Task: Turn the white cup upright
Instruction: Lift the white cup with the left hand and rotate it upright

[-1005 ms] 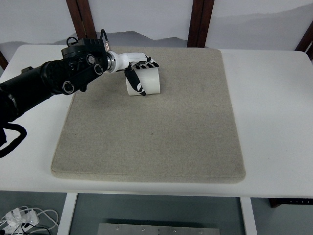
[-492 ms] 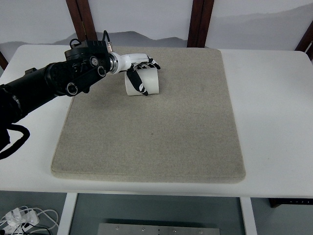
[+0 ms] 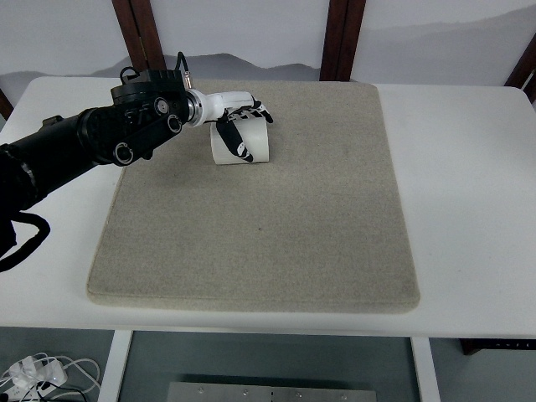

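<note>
The left robot hand [image 3: 238, 122] is clamped on the white cup [image 3: 243, 141], its fingers [image 3: 251, 110] draped over the top and its thumb pressed down the near side. The cup sits on the far left part of a grey mat [image 3: 260, 201]. The black arm [image 3: 92, 138] reaches in from the left. The mat covers most of the white tabletop [image 3: 469, 184].

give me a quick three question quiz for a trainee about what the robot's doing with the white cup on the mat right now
1. True or false: the left hand is closed around the white cup.
2. What does the cup rest on: A) the bare white table, B) the grey mat, C) a tray?
3. Which part of the mat holds the cup: near or far from the robot?

Key:
1. True
2. B
3. Far, towards its left corner
</note>
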Robot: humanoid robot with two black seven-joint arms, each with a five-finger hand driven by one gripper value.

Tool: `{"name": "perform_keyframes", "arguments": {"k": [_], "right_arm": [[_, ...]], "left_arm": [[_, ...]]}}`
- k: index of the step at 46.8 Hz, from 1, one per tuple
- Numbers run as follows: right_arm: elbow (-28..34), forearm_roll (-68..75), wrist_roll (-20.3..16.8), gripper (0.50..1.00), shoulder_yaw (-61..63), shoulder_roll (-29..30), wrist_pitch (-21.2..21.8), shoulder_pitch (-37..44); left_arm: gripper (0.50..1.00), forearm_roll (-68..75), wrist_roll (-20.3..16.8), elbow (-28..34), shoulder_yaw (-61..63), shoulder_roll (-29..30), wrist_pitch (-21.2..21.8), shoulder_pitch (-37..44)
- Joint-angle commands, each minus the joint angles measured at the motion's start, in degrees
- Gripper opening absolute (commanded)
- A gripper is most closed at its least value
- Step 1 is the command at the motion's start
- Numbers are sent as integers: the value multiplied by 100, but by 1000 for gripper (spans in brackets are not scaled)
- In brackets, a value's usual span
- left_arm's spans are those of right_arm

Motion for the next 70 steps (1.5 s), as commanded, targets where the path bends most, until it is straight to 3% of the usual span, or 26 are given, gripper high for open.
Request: {"name": "perform_keyframes", "arguments": {"k": [1,17,31,37,51,61,70], "right_arm": [[0,0,2,952,2,0,0,0],[0,0,2,952,2,0,0,0],[0,0,2,952,2,0,0,0],[0,0,2,952,2,0,0,0],[0,0,2,952,2,0,0,0],[0,0,2,952,2,0,0,0],[0,0,-7,952,2,0,0,0]], "left_arm": [[500,-20,0,-1,-39,0,2,-8],[500,-626,-52,69,-707,61,-121,-157],[500,-2541,-219,342,-787,166,-639,-175],[500,-3227,-526,640,-787,184,-982,-158],[500,-4194,-1678,1344,-795,210,-1729,70],[500,-4853,-2328,1361,-883,202,-1756,255],[500,-4924,-2557,1353,-1226,184,-1765,510]]}}
